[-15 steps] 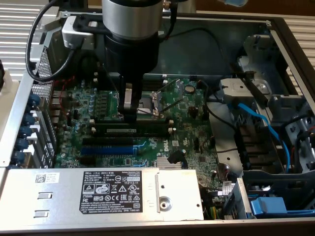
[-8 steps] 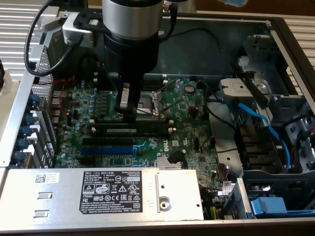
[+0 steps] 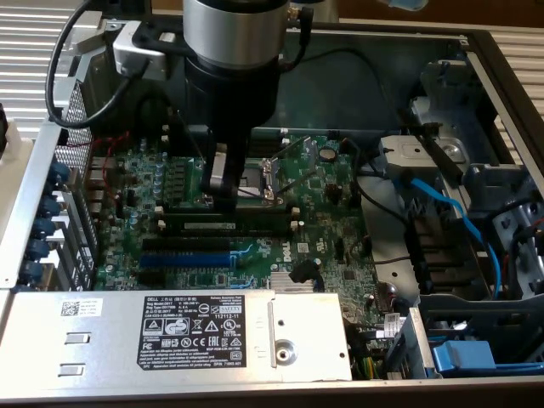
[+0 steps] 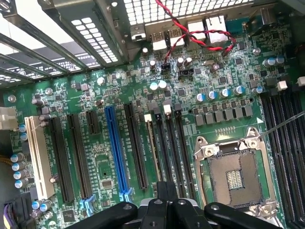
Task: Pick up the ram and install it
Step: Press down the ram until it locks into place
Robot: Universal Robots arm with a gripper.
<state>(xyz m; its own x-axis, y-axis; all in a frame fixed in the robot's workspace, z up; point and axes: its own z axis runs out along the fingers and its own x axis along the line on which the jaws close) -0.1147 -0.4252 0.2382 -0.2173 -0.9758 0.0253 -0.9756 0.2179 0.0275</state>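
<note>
The ram (image 3: 255, 223) is a long dark stick with a pale label. It stands on edge in a black memory slot of the green motherboard (image 3: 331, 195), just in front of the CPU socket (image 3: 259, 174). My gripper (image 3: 223, 202) hangs straight down over the ram's half toward the exterior view's left. Its dark fingers are shut together, with their tips right at the ram's top edge. In the wrist view the ram (image 4: 153, 148) shows as a thin brownish edge in one of the parallel slots. The shut gripper (image 4: 164, 188) points at those slots. Whether the tips press on the stick is unclear.
A blue expansion slot (image 3: 185, 259) (image 4: 116, 148) lies beside the memory slots. The silver power supply (image 3: 187, 336) with a label covers the near side. Blue cables (image 3: 450, 212) and a drive cage are at the exterior view's right. Red-black wires (image 4: 190, 28) cross near the rear ports.
</note>
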